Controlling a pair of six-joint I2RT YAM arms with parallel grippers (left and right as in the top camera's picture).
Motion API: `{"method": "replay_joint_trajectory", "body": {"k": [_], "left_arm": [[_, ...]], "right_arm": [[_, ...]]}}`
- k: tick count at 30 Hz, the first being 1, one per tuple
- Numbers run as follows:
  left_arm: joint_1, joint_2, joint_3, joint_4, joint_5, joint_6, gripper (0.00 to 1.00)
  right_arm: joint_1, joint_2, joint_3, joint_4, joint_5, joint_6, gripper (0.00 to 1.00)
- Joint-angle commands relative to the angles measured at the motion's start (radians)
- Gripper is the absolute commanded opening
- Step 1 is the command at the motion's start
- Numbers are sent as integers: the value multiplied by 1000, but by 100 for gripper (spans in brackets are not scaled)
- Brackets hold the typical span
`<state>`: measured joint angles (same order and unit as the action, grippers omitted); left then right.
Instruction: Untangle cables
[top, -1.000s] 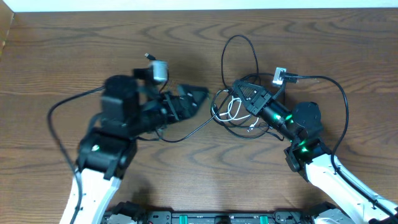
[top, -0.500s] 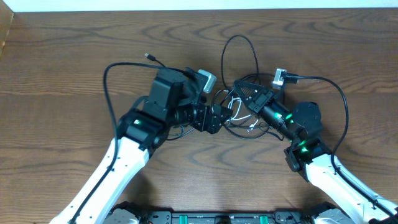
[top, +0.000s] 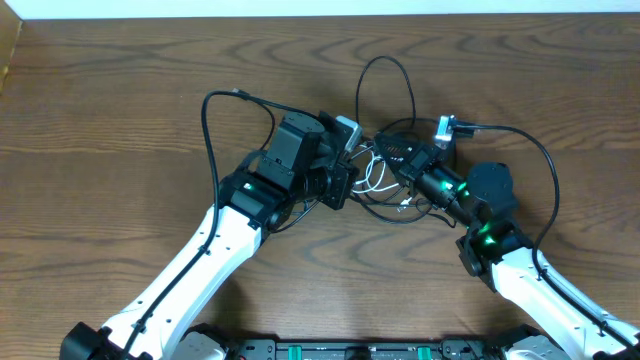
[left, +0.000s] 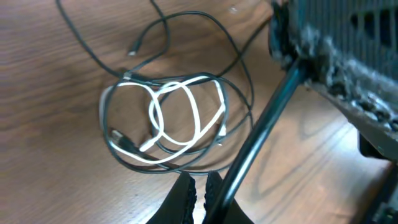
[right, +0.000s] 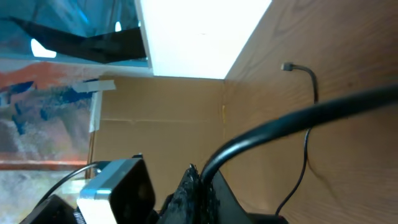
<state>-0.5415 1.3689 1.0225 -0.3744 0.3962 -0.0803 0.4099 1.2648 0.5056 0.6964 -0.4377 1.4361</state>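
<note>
The cables lie tangled on the wooden table between my two grippers. The white cable is coiled in small loops, and the thin black cable rings it and throws one tall loop toward the back. My left gripper is shut at the near edge of the tangle, with a black strand at its tips. My right gripper is shut on the same strand. That strand runs taut across the left wrist view and passes over one left finger.
The right arm's body fills the upper right of the left wrist view, close to the tangle. A thicker arm cable arcs right of the right arm, and another loops behind the left arm. Bare table lies on the far left.
My left arm has swung right from mid-table up to the tangle, and its jaws have gone from open to shut. The right arm and the cables have barely moved.
</note>
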Motion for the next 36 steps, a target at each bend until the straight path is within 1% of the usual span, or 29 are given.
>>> {"method": "replay_joint_trajectory", "body": {"k": [1, 8, 11, 15, 17, 21, 23, 24, 25, 26, 27, 28, 29, 33, 36], "left_arm": [[2, -17, 11, 10, -58, 5, 8], [2, -40, 11, 52, -58, -12, 7], [2, -61, 11, 89, -58, -48, 8], [2, -92, 11, 127, -58, -64, 8], [2, -105, 11, 133, -58, -64, 8], [2, -130, 11, 135, -58, -64, 8], [2, -141, 11, 141, -59, -64, 8], [4, -148, 11, 151, -59, -71, 8], [8, -151, 11, 159, -59, -85, 8], [19, -159, 11, 178, -58, -121, 8], [26, -163, 11, 187, -58, -136, 8], [45, -171, 11, 210, -58, -170, 8], [55, -174, 11, 218, -58, -183, 8], [137, -203, 11, 254, -57, -264, 8], [188, -222, 11, 270, -27, -306, 8]], "right_arm": [[3, -12, 3, -21, -10, 6, 1], [3, -12, 3, -44, 1, -18, 1], [3, -12, 3, -63, 19, -39, 1], [3, -12, 3, -102, 47, -39, 2], [3, -12, 3, -114, 64, -39, 4], [3, -12, 3, -125, 73, -39, 15], [3, -12, 3, -125, 73, -39, 22], [3, -12, 3, -125, 73, -39, 28], [3, -12, 3, -125, 73, -40, 32], [3, -12, 3, -126, 73, -55, 38], [3, -12, 3, -126, 72, -68, 41], [3, -12, 3, -126, 72, -103, 47], [3, -12, 3, -127, 72, -128, 50], [3, -12, 3, -175, 74, -230, 69], [3, -12, 3, -215, 97, -313, 75]]}}
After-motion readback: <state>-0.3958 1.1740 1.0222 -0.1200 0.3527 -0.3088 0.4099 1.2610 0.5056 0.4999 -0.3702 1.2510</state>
